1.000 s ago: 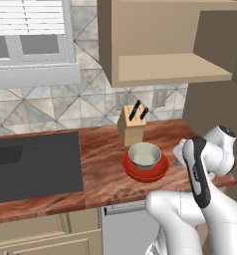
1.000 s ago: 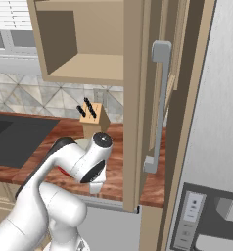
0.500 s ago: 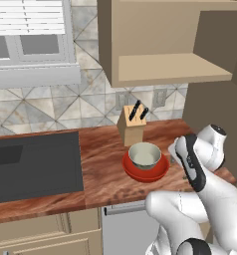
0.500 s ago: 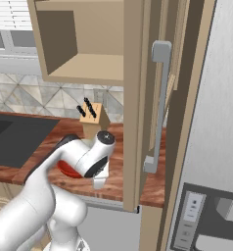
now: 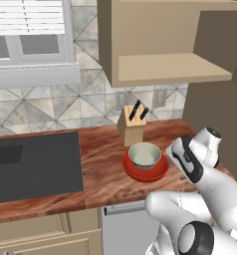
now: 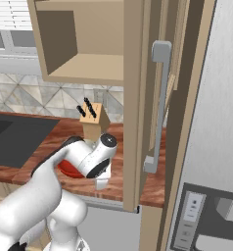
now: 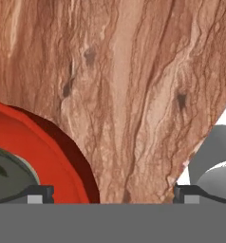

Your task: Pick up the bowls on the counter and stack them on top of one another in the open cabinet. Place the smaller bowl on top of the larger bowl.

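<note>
The smaller bowl (image 5: 145, 155) is seen nested in the larger bowl (image 5: 145, 168) on the counter (image 5: 103, 172), knife block (image 5: 132, 129) at 11 o'clock. The gripper (image 7: 112, 193), jaws spread wide, is poised beside the glossy, likely slippery, rigid rim, judged the best hold.

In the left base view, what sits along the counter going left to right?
Dark sink → knife block → pale grey-green bowl, sitting inside the red bowl → the robot's arm at the right end of the counter.
</note>
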### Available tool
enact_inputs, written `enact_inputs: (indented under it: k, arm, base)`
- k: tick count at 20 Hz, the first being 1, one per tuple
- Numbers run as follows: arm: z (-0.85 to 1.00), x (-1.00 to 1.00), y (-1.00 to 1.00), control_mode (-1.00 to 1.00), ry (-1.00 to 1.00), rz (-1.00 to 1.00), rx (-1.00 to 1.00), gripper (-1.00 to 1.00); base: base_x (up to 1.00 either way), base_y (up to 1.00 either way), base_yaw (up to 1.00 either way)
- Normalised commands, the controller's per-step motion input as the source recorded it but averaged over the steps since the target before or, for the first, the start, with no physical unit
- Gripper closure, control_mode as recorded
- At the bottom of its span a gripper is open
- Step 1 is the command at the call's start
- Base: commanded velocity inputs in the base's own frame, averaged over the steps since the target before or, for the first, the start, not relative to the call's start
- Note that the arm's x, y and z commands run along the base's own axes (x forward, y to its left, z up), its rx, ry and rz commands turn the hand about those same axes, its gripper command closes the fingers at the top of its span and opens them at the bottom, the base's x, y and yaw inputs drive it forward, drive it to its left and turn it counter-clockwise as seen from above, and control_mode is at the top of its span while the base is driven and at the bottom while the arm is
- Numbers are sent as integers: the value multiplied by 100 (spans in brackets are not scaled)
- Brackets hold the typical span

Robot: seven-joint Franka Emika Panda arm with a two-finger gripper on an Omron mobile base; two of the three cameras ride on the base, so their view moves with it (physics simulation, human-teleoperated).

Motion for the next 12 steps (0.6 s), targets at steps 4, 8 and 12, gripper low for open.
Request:
enact_inputs:
  k: [4,8,12]
  arm:
    - [-4,10,0,-100,-8,1,0,-100]
    - [-6,7,5,-100,-7,2,0,-100]
    - [-13,20,19,-100,0,2,0,-100]
  base:
    - [0,0,0]
    - [0,0,0]
    - [0,0,0]
